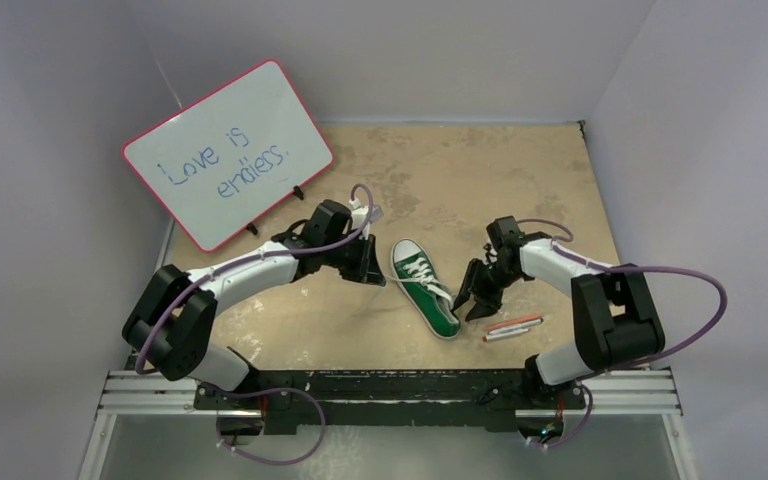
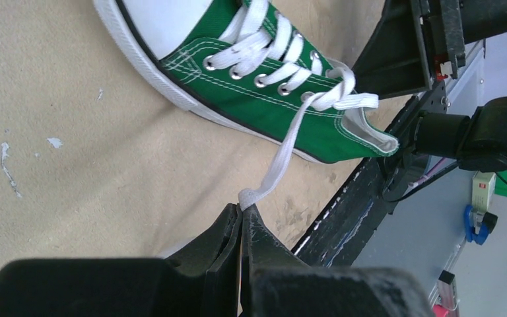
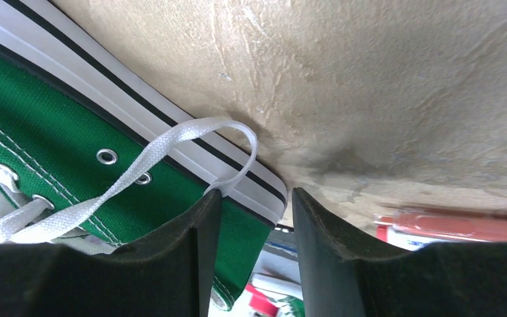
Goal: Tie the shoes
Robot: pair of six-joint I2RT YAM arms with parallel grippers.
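Observation:
The green shoe (image 1: 425, 287) lies on the tan table between my two arms, white toe cap toward the back. My left gripper (image 1: 370, 272) sits just left of it. In the left wrist view that gripper (image 2: 242, 208) is shut on the end of a white lace (image 2: 284, 148), which runs taut up to the top eyelets. My right gripper (image 1: 472, 300) is at the heel end. In the right wrist view its jaws (image 3: 256, 198) stand apart with the heel corner of the shoe (image 3: 59, 152) between them, ungripped. A lace loop (image 3: 171, 142) drapes against the left finger.
A pink-framed whiteboard (image 1: 228, 150) reading "Love is endless" leans at the back left. Three markers (image 1: 512, 327) lie right of the heel, beside my right gripper. The metal base rail (image 1: 390, 390) runs along the near edge.

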